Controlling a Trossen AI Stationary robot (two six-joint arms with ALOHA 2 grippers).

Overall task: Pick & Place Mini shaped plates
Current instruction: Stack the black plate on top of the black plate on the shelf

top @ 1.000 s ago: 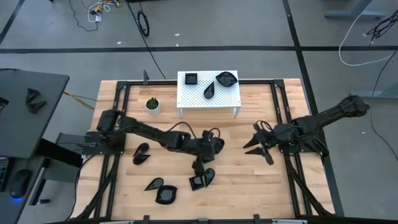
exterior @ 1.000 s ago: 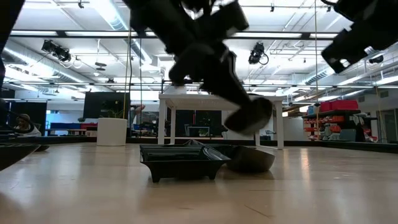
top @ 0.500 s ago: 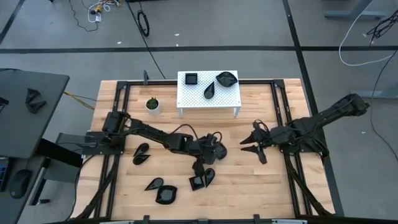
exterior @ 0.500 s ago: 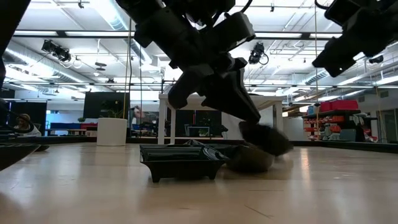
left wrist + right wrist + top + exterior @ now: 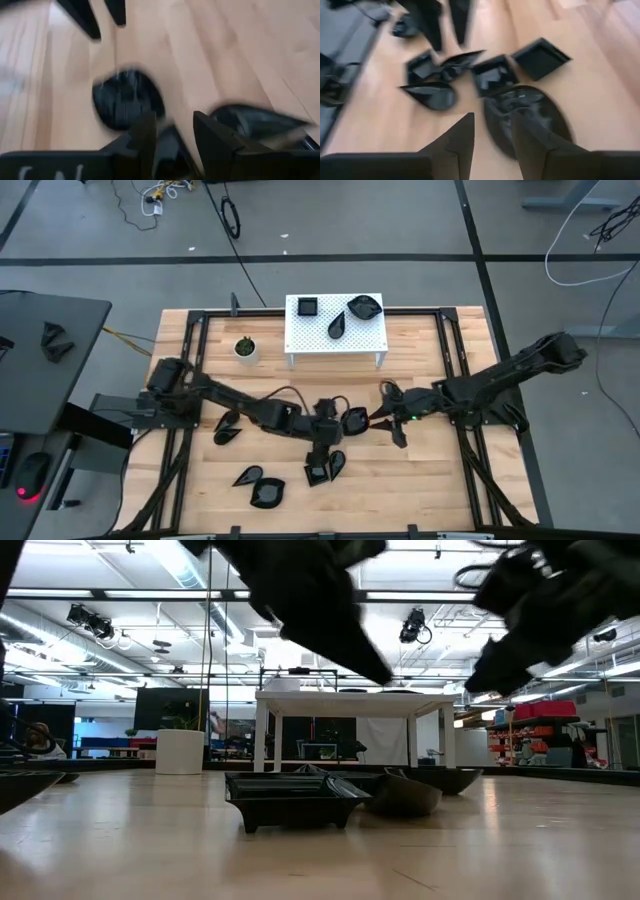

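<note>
While the left gripper hangs over the bench with fingers apart and empty, a rounded mini plate lies at frame centre. The right gripper, fingers apart, is just beside it; I judge a handover, so next it must close on the rim.

Apart from some white lettering on the left gripper, no readable text, label, brand or number shows anywhere.

The left gripper now stands with jaws parted, and the round black plate it was carrying a second ago lies on the desk just beside it. The left arm is drawn back a little. The right gripper has moved in from the right and now sits close to that plate.
</note>
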